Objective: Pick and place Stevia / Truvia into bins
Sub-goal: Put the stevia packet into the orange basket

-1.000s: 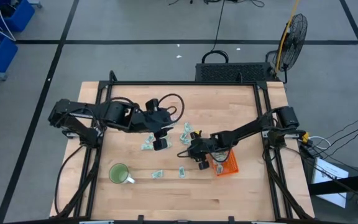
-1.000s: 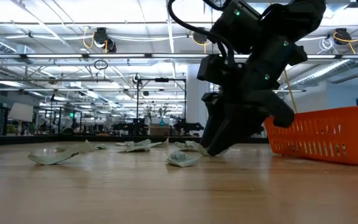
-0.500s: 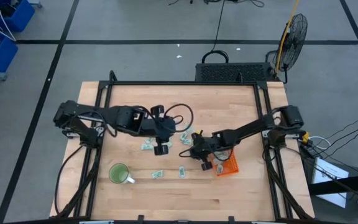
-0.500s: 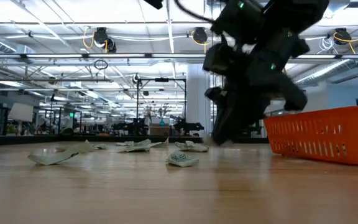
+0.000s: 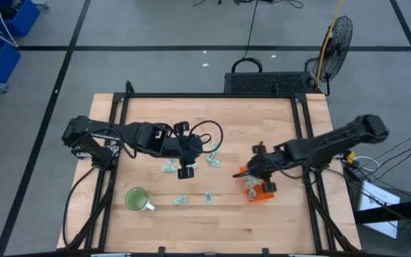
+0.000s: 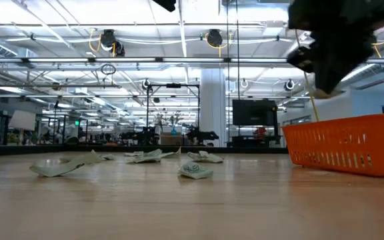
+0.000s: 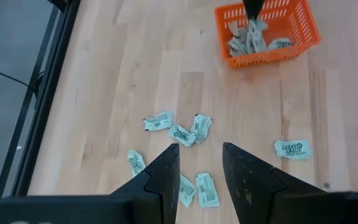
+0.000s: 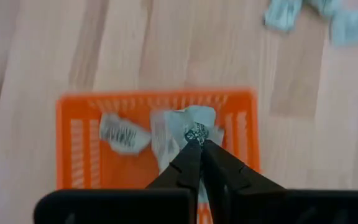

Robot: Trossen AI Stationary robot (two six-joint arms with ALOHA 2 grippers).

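Several pale green-and-white Stevia sachets [image 5: 211,158] lie flat on the wooden table's middle [image 7: 182,134]. More of them lie inside the orange tray [image 5: 261,194] at the right [image 7: 267,59]. My right gripper [image 8: 196,142] hangs over the tray [image 8: 154,98], shut on one sachet [image 8: 182,124]. My left gripper [image 7: 201,152] stands open above the loose sachets at mid-table [image 5: 185,171] and touches none. My right gripper pinches a crumpled sachet by its upper edge [image 8: 196,132] between its two fingertips. The fingers point down from above. The sachet hangs below them [image 7: 254,28] over the inside of the tray; whether its lower end touches the sachets lying there, I cannot tell.
A round green mug [image 5: 135,198] stands near the table's front left. Two sachets [image 5: 181,200] lie between the mug and the tray. Black frame rails [image 5: 302,121] run along the table's sides and far edge.
My right gripper has risen from the sachet cluster at mid-table and swung toward the table's right edge, carrying one sachet over the orange tray. My left gripper has sunk slightly lower over the table's middle.
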